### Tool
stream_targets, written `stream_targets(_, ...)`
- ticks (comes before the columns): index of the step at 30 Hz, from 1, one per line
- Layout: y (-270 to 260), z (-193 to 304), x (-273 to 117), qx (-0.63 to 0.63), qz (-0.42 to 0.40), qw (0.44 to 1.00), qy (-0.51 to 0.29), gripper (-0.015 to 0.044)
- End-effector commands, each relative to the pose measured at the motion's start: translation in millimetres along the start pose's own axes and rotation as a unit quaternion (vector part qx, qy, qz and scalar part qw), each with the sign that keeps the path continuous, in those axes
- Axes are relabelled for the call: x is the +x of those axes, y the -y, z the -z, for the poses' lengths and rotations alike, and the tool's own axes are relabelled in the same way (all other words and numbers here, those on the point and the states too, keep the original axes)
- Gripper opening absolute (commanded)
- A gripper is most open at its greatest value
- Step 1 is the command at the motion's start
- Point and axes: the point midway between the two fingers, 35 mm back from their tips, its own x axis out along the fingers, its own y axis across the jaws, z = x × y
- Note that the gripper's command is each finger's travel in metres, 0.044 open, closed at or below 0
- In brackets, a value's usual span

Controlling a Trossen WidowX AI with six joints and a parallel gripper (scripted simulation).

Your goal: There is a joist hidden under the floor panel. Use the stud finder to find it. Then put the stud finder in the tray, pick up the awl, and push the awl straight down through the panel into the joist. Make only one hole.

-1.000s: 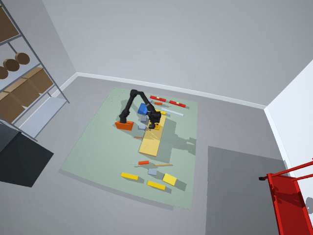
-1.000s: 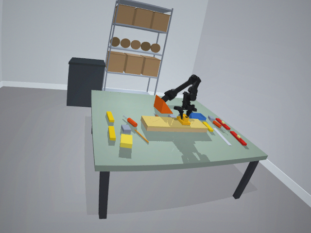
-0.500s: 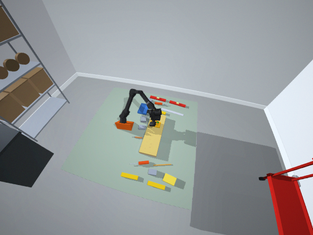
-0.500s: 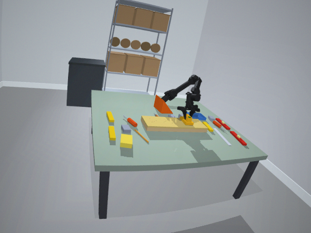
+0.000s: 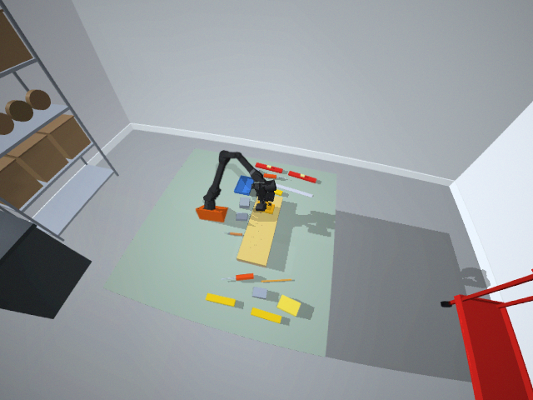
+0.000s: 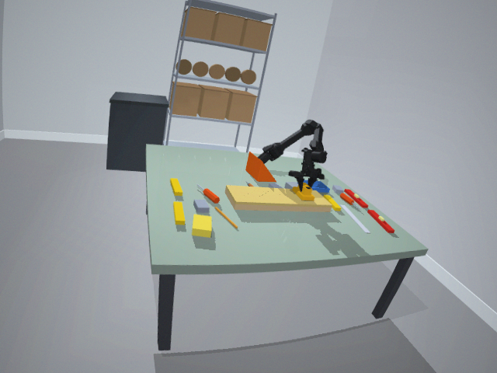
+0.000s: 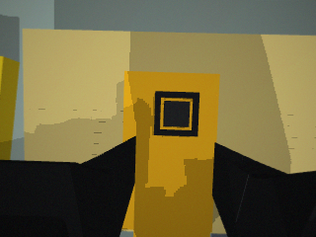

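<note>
My gripper is shut on the orange-yellow stud finder. The stud finder is upright, on or barely above the pale wooden panel, toward the panel's tray end. Its square window is dark, with an orange outline inside a black border. The blue tray holds nothing that I can make out. A small orange-handled tool, apparently the awl, lies beside the panel on the arm's side. The joist is hidden.
Grey blocks stand between the orange arm base and panel. A yellow bar, white strip and red levels lie past the tray end. A screwdriver, pencil and yellow block lie past the other.
</note>
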Motion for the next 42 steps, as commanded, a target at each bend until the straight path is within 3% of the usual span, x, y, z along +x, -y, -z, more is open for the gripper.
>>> stream_targets(1,-12.4,-0.1,0.5,-0.005,-0.003,1.0,-0.001,0.0)
stream_targets(27,-68.6,0.3,-0.2,-0.005,-0.004,1.0,-0.001,0.0)
stream_targets(42,-64.3,0.2,-0.2,-0.005,-0.004,1.0,-0.001,0.0)
